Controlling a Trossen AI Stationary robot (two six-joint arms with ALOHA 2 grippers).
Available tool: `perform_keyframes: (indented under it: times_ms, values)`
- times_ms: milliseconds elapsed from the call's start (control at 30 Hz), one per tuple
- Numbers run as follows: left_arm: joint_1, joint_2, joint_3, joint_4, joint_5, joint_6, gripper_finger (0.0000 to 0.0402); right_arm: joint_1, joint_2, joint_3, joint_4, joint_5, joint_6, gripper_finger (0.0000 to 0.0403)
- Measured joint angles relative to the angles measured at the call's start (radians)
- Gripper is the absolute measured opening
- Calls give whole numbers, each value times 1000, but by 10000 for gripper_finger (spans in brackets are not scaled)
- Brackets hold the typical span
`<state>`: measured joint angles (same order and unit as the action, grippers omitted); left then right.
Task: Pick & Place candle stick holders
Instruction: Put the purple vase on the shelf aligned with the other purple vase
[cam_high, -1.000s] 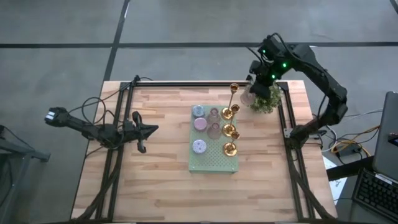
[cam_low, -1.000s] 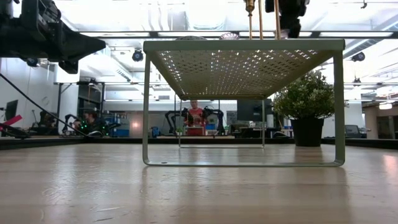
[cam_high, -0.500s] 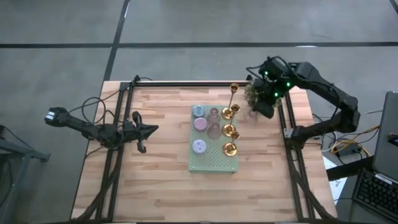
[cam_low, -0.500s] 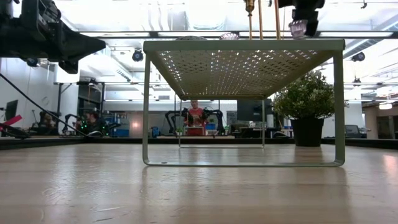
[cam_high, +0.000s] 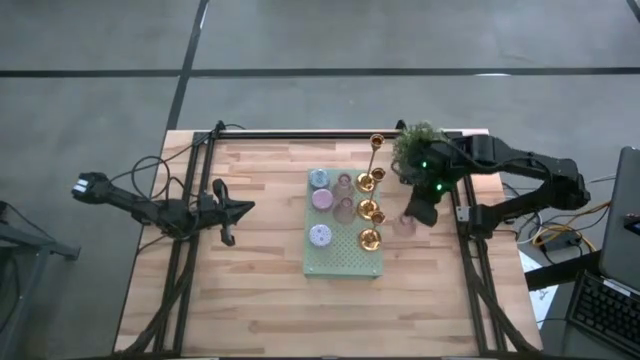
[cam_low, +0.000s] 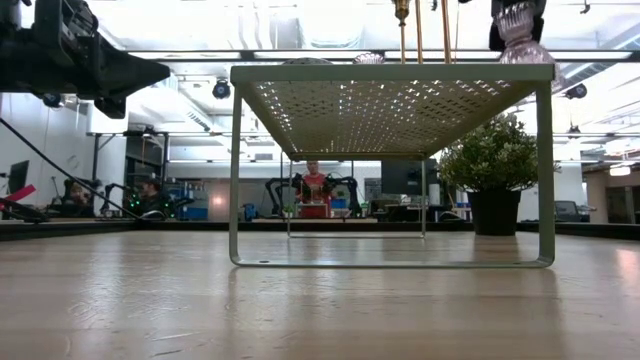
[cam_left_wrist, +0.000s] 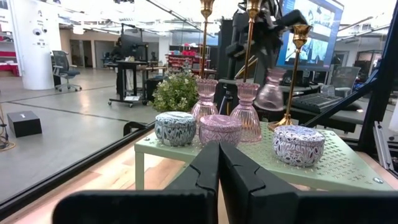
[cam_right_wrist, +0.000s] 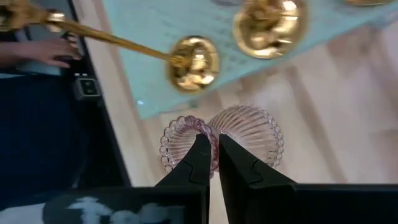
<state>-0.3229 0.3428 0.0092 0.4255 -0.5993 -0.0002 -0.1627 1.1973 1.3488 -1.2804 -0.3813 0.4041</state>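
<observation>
Gripping a pink glass holder (cam_right_wrist: 239, 140), right end effector (cam_right_wrist: 210, 144), beside the green stand (cam_high: 345, 262)

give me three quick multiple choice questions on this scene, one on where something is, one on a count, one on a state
1. Where is the right hand?
A. beside the green perforated stand's right edge, over the wooden table
B. above the plant
C. at the table's left edge

2. How many small round lidded tins stand on the stand?
A. one
B. three
C. five

3. What is the right hand doing?
A. open and empty
B. shut on a ribbed pink glass holder
C. shut on a gold candlestick

Answers: 1 A, the high view shows it just right of the stand. 2 B, the left wrist view shows three. 3 B, the right wrist view shows its fingers pinching the glass rim.
</observation>
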Motion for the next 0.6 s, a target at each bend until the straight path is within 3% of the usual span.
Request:
perform_keyframes:
  times_ms: [333,600]
  values:
    - [0,0,0,0,0,0,16,244,1,-48,126,6,267,8]
    - [0,0,0,0,0,0,14,415,28,-49,286,59,393,8]
